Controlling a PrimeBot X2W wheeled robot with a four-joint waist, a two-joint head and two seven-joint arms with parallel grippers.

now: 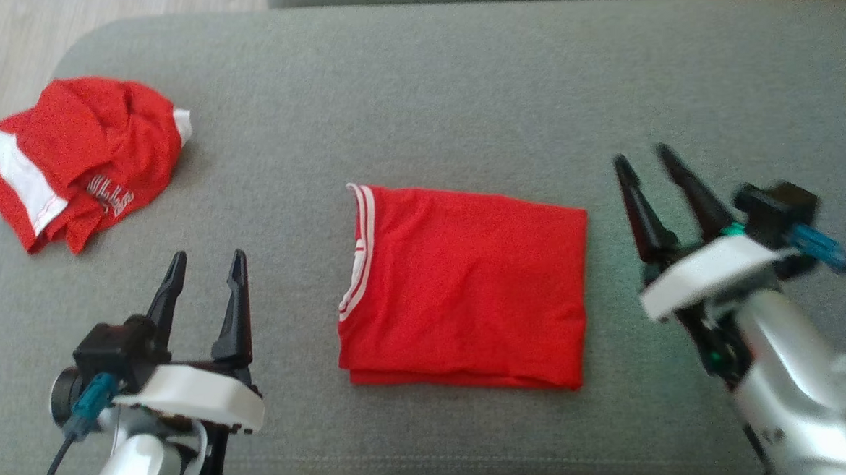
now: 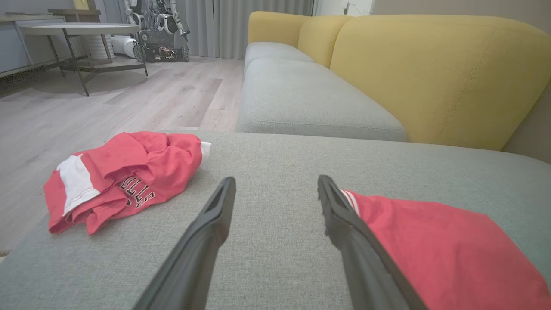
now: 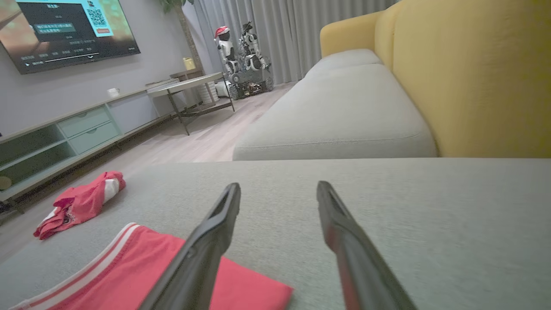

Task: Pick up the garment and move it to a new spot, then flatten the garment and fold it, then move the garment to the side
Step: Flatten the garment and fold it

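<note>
A broad grey seat cushion (image 1: 458,83) takes up most of the head view. A yellow backrest (image 2: 430,73) rises behind the seats beyond it, and a pale wooden floor (image 2: 129,99) runs off toward a table (image 2: 77,29), a wall television (image 3: 64,30) and a parked robot (image 3: 241,56). The folded red garment (image 1: 462,286) lies flat near the middle of the cushion as a neat rectangle, with its white-striped trim along the edge facing the robot's left. The left gripper (image 1: 207,260) hovers near that trimmed edge but apart from it, fingers spread and empty. The right gripper (image 1: 643,155) hangs just beside the garment's opposite edge, its two dark fingers also parted with nothing between them. A crumpled red garment (image 1: 86,157) with white panels and lettering sits well apart at the cushion's far left corner.
</note>
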